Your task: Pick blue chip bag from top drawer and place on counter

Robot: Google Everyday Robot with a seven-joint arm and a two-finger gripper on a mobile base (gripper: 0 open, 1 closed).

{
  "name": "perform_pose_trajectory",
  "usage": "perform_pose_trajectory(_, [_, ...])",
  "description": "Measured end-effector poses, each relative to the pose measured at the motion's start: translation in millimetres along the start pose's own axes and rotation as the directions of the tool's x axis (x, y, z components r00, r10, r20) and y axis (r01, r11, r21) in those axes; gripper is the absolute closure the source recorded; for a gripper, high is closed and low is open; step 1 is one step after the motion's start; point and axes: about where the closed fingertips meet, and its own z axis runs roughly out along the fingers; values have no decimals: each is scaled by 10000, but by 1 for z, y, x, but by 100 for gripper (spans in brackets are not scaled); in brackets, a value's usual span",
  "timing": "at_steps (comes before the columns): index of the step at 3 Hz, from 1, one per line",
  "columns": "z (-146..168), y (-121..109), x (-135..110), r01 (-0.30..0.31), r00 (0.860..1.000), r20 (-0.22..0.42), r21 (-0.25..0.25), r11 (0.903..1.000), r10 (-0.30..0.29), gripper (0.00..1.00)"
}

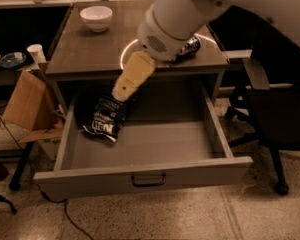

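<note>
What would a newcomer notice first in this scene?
The big white robot arm fills the upper right. Its tan gripper hangs at the upper edge of the blue chip bag, which lies in the back left of the open top drawer. On the counter above, a white bowl stands at the back left.
</note>
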Motion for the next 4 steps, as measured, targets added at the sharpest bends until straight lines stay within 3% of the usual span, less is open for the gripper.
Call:
perform_pose_trajectory(1, [58, 8, -42, -168, 9993, 310, -562, 9983, 186, 0])
perform_pose_trajectory(2, [127, 24, -76, -562, 9974, 374, -1252, 9905, 613, 0])
perform_pose_trajectory(4, [125, 28, -85, -383, 9981, 434, -1201, 9920, 438, 0])
